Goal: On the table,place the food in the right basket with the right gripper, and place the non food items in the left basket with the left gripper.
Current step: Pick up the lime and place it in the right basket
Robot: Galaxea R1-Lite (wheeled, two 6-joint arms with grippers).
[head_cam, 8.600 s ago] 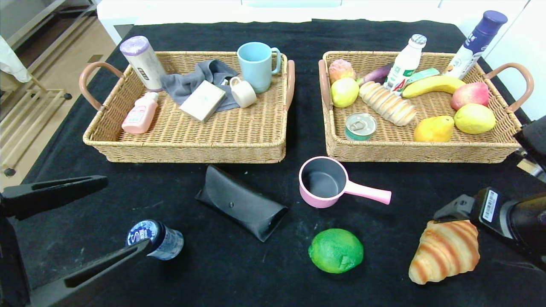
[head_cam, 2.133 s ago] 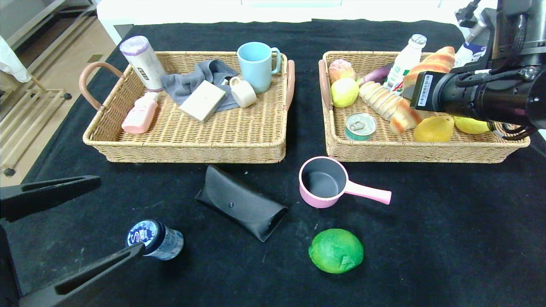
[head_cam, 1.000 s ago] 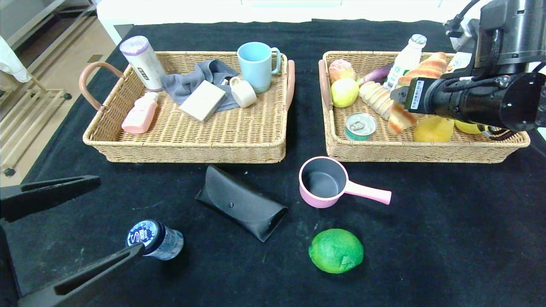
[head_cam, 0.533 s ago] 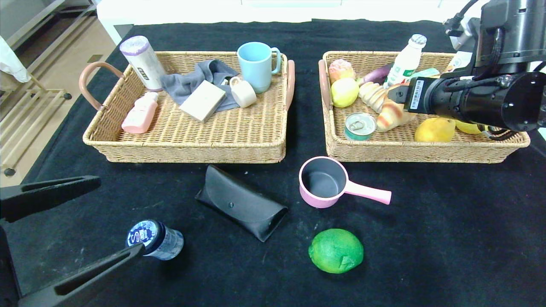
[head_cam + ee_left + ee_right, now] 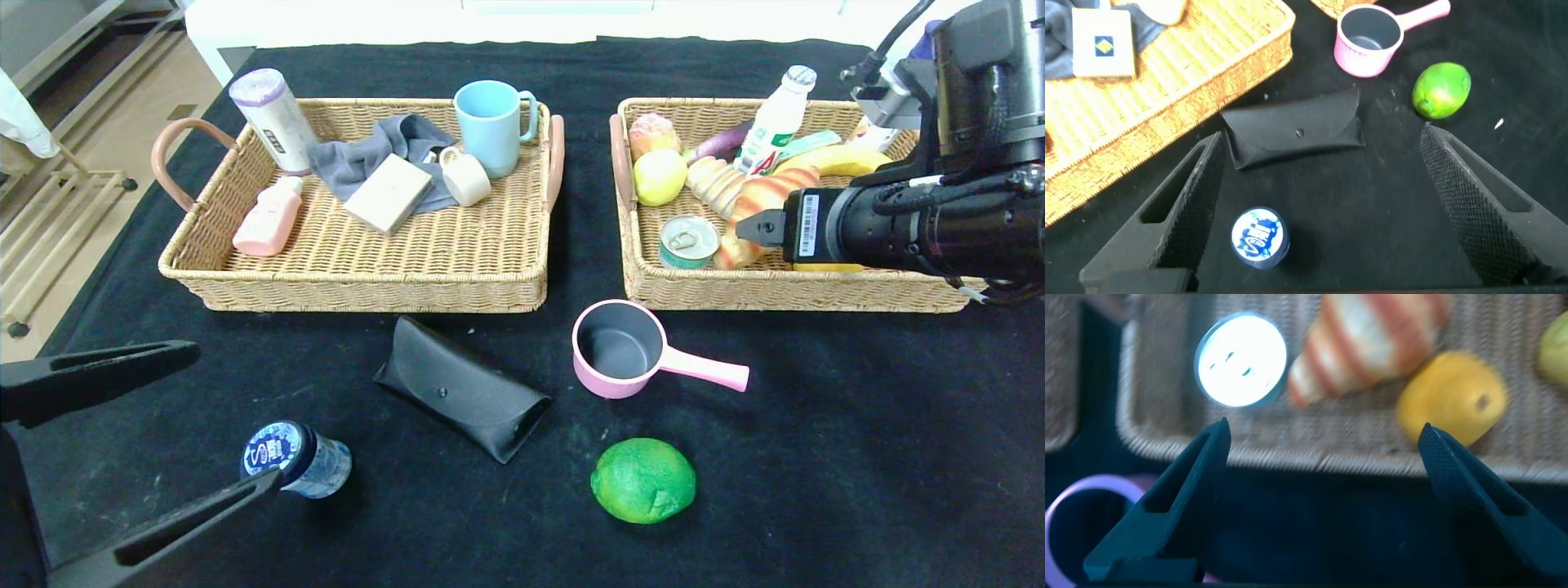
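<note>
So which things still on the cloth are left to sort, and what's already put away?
Left to sort: lime, pink saucepan, black case, blue-capped bottle.
Already binned: croissant in the right basket; mugs, cloth and bottles in the left basket.

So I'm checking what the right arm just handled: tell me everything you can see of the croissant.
The golden-brown striped croissant looks like a glossy, ridged pastry with darker bands across paler dough. It lies on its side inside the right wicker basket, near the front wall, slanting between the silver-lidded tin can and a yellow fruit. It seems to touch the can. The right tool hangs open just above it, not gripping it.
</note>
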